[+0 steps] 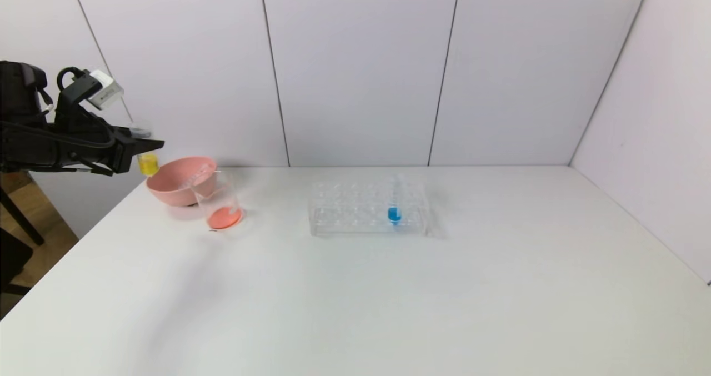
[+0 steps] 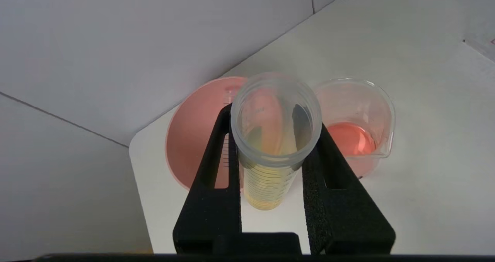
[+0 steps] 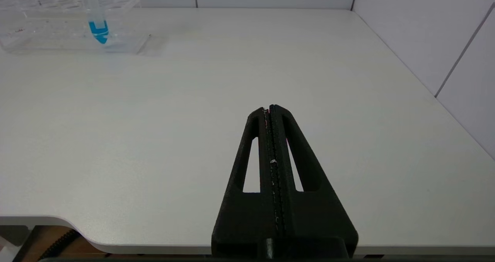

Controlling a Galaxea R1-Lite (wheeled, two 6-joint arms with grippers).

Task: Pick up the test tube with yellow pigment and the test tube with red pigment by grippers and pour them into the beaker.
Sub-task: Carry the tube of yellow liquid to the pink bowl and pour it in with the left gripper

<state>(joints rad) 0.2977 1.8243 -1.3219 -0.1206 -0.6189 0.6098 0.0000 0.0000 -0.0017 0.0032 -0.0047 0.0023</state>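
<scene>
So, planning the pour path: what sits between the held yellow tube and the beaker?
Only the pink bowl's rim, in the head view: the test tube with yellow pigment hangs beyond it, the beaker stands against its near side.

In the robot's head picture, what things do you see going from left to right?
Left claw holding the yellow tube → pink bowl → beaker with red liquid → clear rack → blue tube standing in it.

Pink bowl (image 1: 180, 180) just behind beaker (image 1: 221, 205); bare tabletop (image 1: 355, 298) elsewhere.
</scene>
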